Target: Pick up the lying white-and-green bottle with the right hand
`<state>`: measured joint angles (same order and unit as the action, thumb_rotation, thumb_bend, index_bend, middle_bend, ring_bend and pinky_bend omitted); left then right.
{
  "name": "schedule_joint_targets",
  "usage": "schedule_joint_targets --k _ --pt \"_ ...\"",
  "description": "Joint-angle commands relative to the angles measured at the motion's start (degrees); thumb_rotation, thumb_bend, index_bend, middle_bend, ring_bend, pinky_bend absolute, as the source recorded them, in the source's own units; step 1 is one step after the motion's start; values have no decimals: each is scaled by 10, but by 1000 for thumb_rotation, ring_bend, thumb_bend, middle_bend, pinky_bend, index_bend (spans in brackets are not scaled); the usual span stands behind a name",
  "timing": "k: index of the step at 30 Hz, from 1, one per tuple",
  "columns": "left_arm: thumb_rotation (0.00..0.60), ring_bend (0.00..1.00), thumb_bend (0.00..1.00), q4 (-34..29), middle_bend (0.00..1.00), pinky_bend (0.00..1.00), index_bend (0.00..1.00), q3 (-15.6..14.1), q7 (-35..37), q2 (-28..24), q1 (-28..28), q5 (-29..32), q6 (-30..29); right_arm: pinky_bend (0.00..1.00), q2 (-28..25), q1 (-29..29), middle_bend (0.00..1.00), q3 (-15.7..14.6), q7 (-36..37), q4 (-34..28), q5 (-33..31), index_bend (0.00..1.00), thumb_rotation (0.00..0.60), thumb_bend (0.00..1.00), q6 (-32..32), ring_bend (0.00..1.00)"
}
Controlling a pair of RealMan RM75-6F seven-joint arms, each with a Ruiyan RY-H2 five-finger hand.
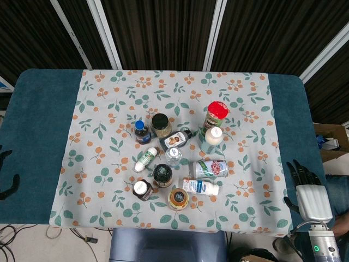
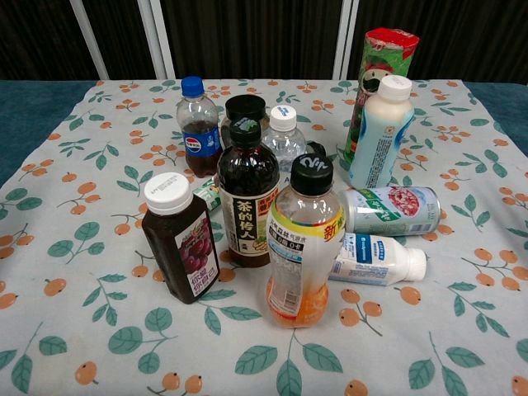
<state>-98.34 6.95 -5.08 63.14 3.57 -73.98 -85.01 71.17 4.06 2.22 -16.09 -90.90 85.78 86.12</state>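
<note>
The white-and-green bottle [image 1: 145, 159] lies untouched on the bench [image 1: 49, 109], left of the cluster, mostly hidden in chest view. The right hand [image 1: 306, 185] waits far off at the edge, fingers spread, empty; everything remains

A blue-capped cola bottle [image 2: 198, 126] stands at the cluster's ten o'clock, a red-lidded canister [image 2: 382, 74] at two o'clock, a lying can [image 2: 391, 209] at three, on the leaf-print tabletop [image 1: 98, 120].
</note>
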Motion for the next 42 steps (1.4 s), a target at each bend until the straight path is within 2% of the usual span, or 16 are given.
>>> schedule_joint_targets --k 1,31,39,42 --pt "600 84 422 0 44 17 160 0 0 0 0 0 0 232 0 0 66 1 1 0 0 0 600 254 0 144" --pt "600 84 421 1 44 17 160 2 3 4 -3 -1 -7 233 -8 9 66 -6 31 2 8 0 600 254 -30 144" --pt "600 84 421 0 44 17 160 2 -5 7 0 0 -4 232 -25 86 77 22 76 -31 11 0 600 253 -126 149" --pt "600 84 421 0 44 17 160 3 -8 9 0 2 -3 232 -20 129 78 43 42 -47 -8 0 600 254 -178 151"
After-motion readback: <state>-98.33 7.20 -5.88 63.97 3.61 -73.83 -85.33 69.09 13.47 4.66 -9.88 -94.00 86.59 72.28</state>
